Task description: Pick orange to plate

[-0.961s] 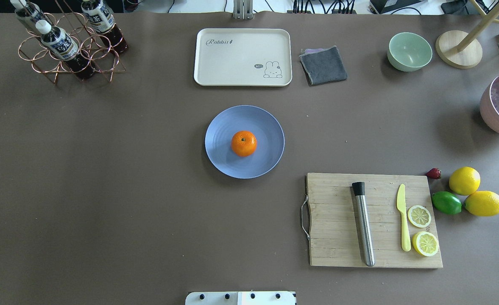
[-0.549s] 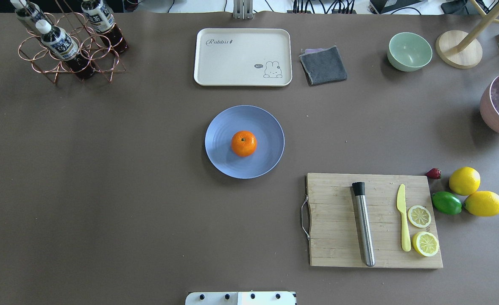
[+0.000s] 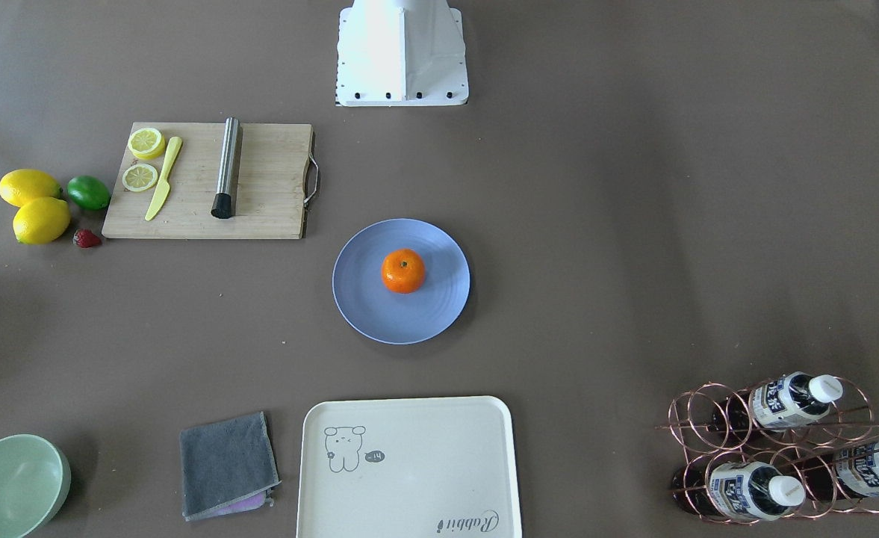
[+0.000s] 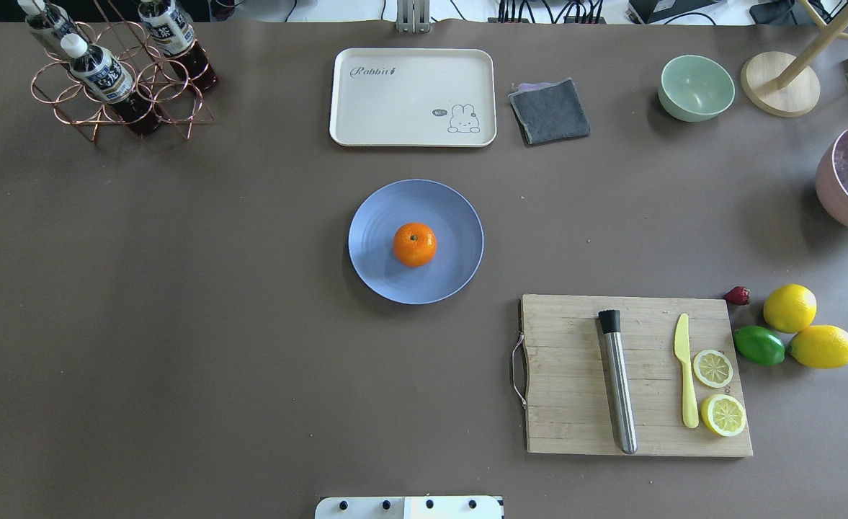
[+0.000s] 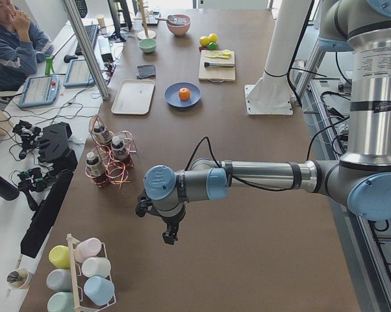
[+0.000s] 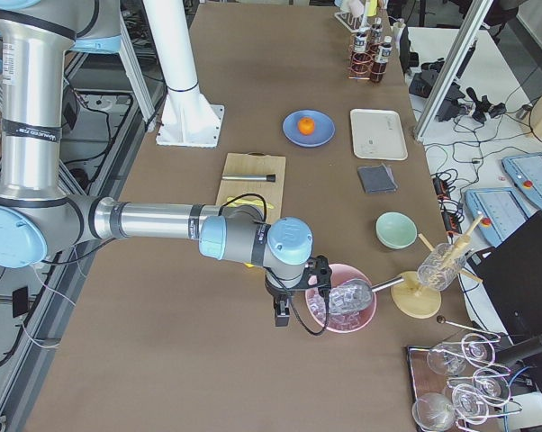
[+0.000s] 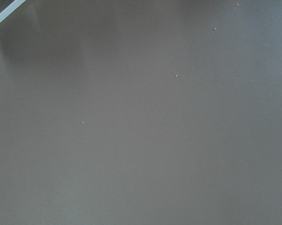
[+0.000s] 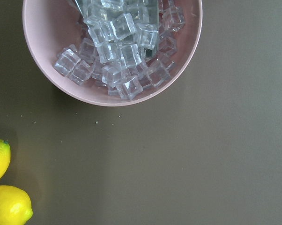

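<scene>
Orange (image 4: 414, 244) resting near the centre of the plate (image 4: 379, 263). Left gripper (image 5: 171, 236) and right gripper (image 6: 282, 317) hang at opposite table (image 4: 179, 324) ends, well apart from it; both are empty, but their opening cannot be told.

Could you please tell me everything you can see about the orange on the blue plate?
The orange is a small, round, bright-orange fruit with a slightly glossy peel and a dark stem dimple facing up. It looks whole and unpeeled. It sits upright at about the centre of the light-blue plate, in the middle of the table. It rests on the plate alone, and nothing else touches it.
</scene>
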`<state>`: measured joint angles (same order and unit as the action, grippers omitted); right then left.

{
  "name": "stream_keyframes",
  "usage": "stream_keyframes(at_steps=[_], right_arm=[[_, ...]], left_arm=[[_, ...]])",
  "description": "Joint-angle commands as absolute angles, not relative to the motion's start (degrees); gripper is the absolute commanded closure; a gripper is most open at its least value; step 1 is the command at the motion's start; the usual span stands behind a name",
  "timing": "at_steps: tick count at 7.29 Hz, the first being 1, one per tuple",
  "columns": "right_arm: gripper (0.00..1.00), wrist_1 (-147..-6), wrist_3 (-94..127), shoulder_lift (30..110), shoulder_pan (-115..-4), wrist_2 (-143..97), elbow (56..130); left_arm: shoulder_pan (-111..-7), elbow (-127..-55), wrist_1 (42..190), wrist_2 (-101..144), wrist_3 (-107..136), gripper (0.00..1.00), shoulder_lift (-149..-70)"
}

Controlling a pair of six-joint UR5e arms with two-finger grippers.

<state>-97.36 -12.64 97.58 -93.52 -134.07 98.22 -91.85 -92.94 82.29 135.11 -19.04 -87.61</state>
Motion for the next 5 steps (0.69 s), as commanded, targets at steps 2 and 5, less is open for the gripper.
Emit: stream_keyframes(at_steps=[2, 5], right_arm=[[0.00, -94.06, -12.66, 97.82, -93.78, -134.30, 96.51], [0.00, -93.34, -12.66, 97.82, -93.69, -134.56, 95.11]], left_arm=[[-91.93, -92.46, 82.27, 134.82, -18.98, 0.02, -87.36], [-91.93, -92.20, 82.27, 134.74, -18.99, 0.02, -87.36]])
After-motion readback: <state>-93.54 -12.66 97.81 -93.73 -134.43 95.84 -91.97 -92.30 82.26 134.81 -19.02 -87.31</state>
